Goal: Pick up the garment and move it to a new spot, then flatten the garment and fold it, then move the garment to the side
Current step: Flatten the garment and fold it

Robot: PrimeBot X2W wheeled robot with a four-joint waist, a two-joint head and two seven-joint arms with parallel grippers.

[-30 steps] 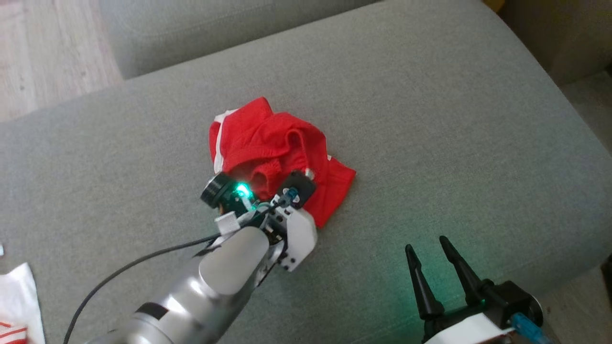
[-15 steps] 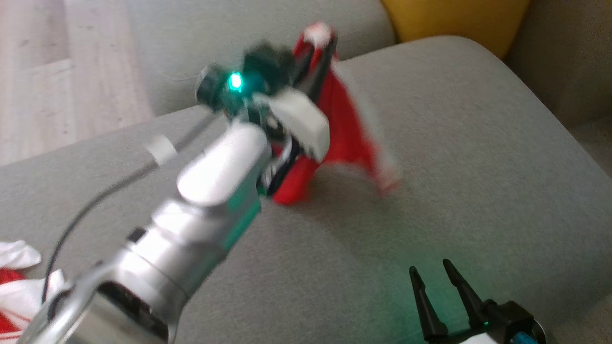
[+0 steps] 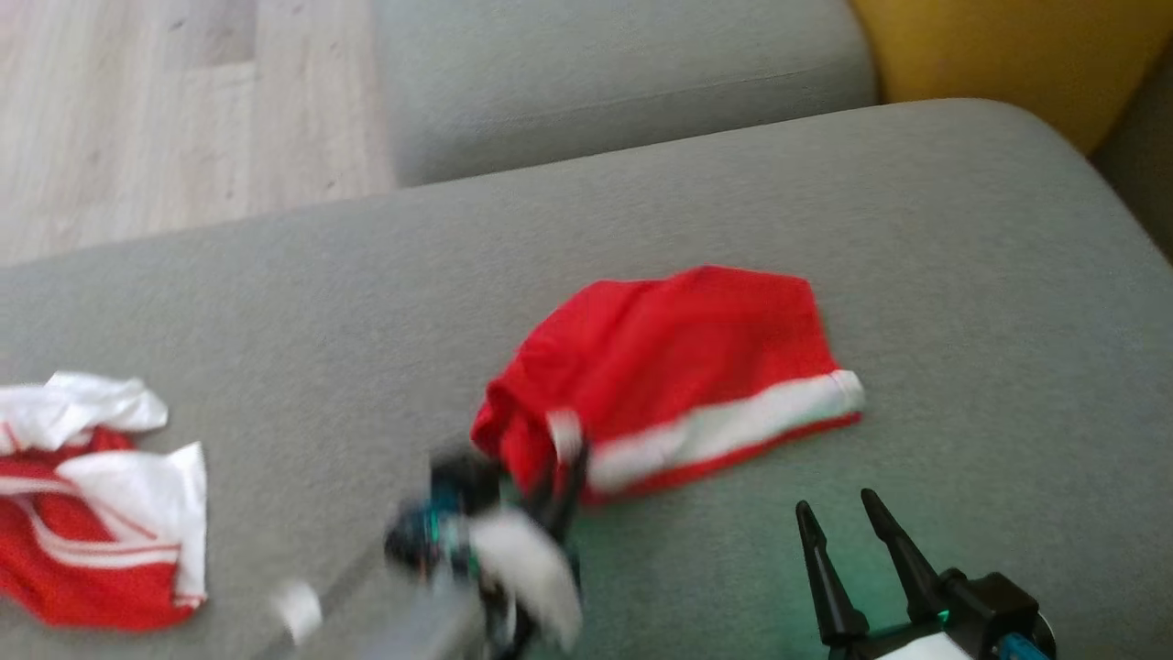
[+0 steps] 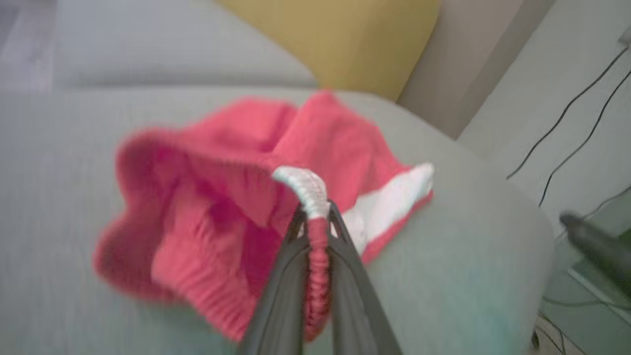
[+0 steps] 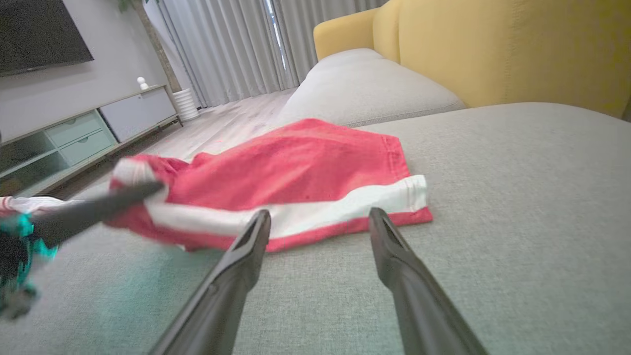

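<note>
Red garment in left gripper

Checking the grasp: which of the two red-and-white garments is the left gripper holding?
The spread-out garment mid-cushion, its waistband pinched by the left gripper; the crumpled garment at the cushion's left edge lies apart, untouched.

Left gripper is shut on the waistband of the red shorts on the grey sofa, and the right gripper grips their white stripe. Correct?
No. The right gripper grips nothing: the right wrist view shows its jaws open, short of the stripe on the shorts. The left gripper is indeed shut on the waistband, the shorts on the sofa.
</note>
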